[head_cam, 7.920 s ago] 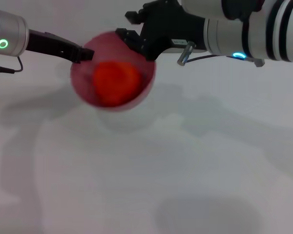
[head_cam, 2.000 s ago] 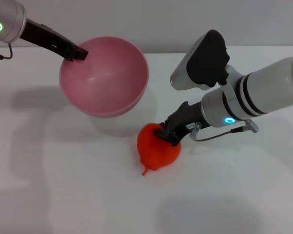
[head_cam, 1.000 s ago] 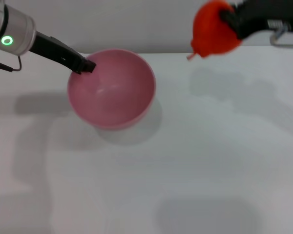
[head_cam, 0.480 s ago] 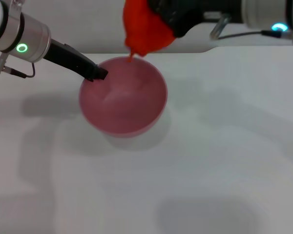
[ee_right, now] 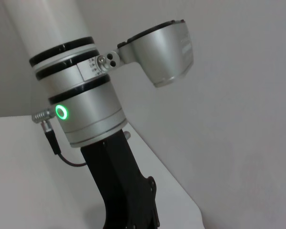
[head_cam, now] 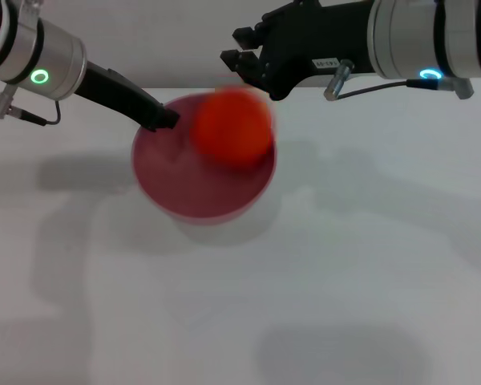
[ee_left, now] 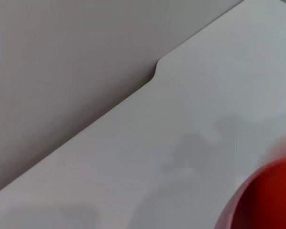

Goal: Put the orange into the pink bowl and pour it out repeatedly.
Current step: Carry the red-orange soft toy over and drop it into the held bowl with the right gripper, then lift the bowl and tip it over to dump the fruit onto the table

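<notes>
The pink bowl (head_cam: 199,205) is held in the air above the white table, left of centre in the head view. My left gripper (head_cam: 162,120) is shut on its far-left rim. The orange (head_cam: 232,127) shows as a blurred orange-red ball at the bowl's far-right rim, in the air and free of any gripper. Just above and behind it my right gripper (head_cam: 236,46) hangs open, with nothing between its fingers. An orange-red blur (ee_left: 267,200) fills one corner of the left wrist view; I cannot tell whether it is the fruit or the bowl.
The white table (head_cam: 345,265) runs wide in front and to the right of the bowl. Its back edge (ee_left: 155,76) meets a grey wall. The right wrist view shows my left arm (ee_right: 81,119) with its green light ring.
My right gripper has opened and let go of the orange, which has dropped from above the bowl's far rim down to the bowl's mouth. The left gripper and bowl have hardly moved.
</notes>
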Robot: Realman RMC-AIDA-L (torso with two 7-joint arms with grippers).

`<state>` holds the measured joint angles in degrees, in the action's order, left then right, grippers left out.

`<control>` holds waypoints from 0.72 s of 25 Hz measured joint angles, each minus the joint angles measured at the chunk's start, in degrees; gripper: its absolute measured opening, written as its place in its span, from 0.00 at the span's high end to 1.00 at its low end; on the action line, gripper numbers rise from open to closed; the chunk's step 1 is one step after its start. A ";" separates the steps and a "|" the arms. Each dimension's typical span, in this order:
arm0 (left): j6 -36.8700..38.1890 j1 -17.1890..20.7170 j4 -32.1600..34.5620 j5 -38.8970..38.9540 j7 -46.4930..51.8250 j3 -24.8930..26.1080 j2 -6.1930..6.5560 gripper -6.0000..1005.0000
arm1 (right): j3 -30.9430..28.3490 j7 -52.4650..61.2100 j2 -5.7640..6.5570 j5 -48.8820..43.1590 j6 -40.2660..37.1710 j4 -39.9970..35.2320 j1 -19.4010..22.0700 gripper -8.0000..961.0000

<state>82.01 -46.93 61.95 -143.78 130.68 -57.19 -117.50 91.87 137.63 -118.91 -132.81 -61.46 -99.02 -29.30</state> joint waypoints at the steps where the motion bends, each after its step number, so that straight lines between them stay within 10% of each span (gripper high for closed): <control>1: -0.04 -0.01 0.00 0.02 0.00 -0.04 0.00 0.95 | -0.14 -0.04 -0.02 -0.01 0.12 0.07 0.15 0.82; 9: -0.08 0.04 0.02 0.00 0.00 -0.21 0.00 0.95 | -1.45 -0.35 -0.17 -0.16 3.73 0.58 2.25 0.59; 18: -6.45 1.08 0.26 0.33 1.25 -9.78 -0.61 0.95 | -2.55 -1.45 -0.68 7.85 28.72 7.80 11.57 0.55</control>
<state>75.57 -45.85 62.21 -143.46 131.94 -66.97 -118.12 89.32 136.18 -119.59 -124.95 -32.74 -91.22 -17.73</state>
